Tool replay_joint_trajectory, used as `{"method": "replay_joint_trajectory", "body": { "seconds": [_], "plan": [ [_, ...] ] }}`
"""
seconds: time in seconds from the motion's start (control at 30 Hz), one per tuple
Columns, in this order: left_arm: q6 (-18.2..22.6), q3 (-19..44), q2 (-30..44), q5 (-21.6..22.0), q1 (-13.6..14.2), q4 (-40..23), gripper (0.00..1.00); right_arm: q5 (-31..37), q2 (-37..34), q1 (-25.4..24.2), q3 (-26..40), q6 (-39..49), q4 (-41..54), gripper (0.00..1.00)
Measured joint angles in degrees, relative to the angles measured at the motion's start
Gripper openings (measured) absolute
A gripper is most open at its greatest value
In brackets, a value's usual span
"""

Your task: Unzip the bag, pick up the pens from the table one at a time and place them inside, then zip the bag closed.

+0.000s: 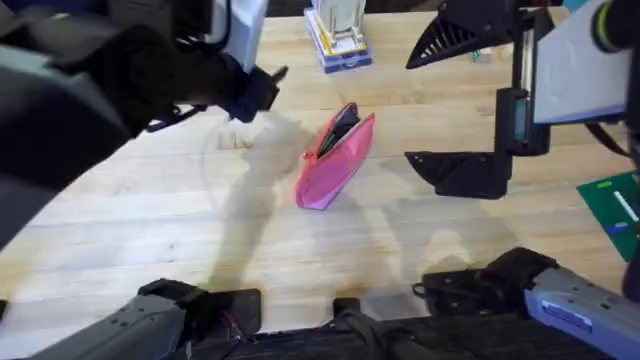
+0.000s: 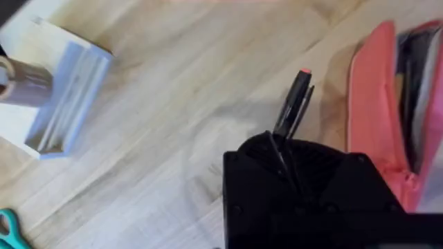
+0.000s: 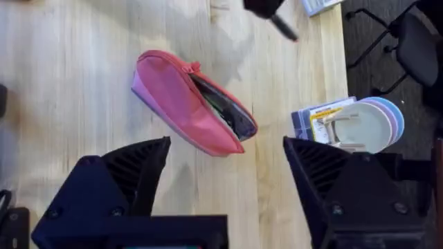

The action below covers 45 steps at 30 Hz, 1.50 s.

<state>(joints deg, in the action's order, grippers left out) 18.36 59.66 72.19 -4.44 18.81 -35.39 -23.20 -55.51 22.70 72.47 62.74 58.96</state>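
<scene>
I see the bag lying on the worktop, pink, zipper undone, mouth gaping with dark contents showing inside. It sits between my two grippers: off to one side of the left gripper and just short of the right gripper, roughly under the gap ahead of its fingers.

In the right wrist view the bag lies beyond the two black fingers, the open mouth turned toward the far end of the worktop.

The pen is a thin black stick with a reddish tip, sticking out forward from the left gripper, which is clamped on its lower end. The pen tip hangs above bare worktop, near the bag but apart from its pink edge. From overhead the pen pokes out as a short dark tip past the left gripper.

The right gripper is released, fingers spread wide, nothing between them, hovering above the worktop just beside the bag.

Farther out: a white box well away from the left gripper, teal scissors at the edge of that view, and a stack of round discs on a booklet past the right gripper's finger.
</scene>
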Motion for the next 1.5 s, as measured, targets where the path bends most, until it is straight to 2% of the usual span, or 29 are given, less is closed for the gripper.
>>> {"method": "replay_joint_trajectory", "body": {
  "seconds": [0.1, 0.4, 0.5, 0.7, 0.87, 1.03, 1.07, 1.1, 1.23, 1.5],
  "plan": [
    [-3.7, 0.0, -3.1, -0.5, 0.0, 2.2, 0.043, 0.0, 0.0, 0.0, 0.0, 0.0, 0.0, 0.998],
    [-20.7, 0.0, -6.9, -5.7, 0.1, 5.5, 0.043, 0.0, 0.0, 0.0, 0.0, 0.0, 0.7, 0.997],
    [-23.6, 0.0, -6.9, -6.8, 1.4, 6.1, 0.043, 0.0, 0.0, 0.0, 0.0, -0.1, 1.7, 0.997],
    [-27.1, 0.0, -6.8, -7.2, 6.5, 7.9, 0.043, 0.0, 0.8, 0.0, 0.0, -0.4, 2.8, 0.997],
    [-29.3, 0.0, -5.5, -5.6, 10.9, 9.2, 0.044, 0.0, 3.8, 0.0, 0.0, -0.5, 2.9, 0.997],
    [-30.4, 0.0, -1.4, -4.7, 15.0, 10.5, 0.044, 0.0, 6.5, 0.0, 0.0, -0.6, 2.9, 0.997],
    [-30.8, 0.0, 2.0, -4.2, 17.2, 12.9, 0.044, 0.0, 7.4, 0.0, 0.0, -0.6, 2.9, 0.998],
    [-30.8, 0.0, 3.1, -3.7, 17.8, 13.7, 0.044, 0.0, 7.5, 0.0, 0.0, -0.6, 3.0, 0.998],
    [-30.8, 0.0, 6.4, -1.7, 19.1, 15.2, 0.044, 0.0, 7.5, 0.0, 0.0, -0.6, 3.0, 0.998],
    [-31.0, 0.0, 12.3, 0.1, 19.1, 16.0, 0.044, 0.0, 7.5, 0.0, 0.0, -0.6, 3.0, 0.998]
  ]
}}
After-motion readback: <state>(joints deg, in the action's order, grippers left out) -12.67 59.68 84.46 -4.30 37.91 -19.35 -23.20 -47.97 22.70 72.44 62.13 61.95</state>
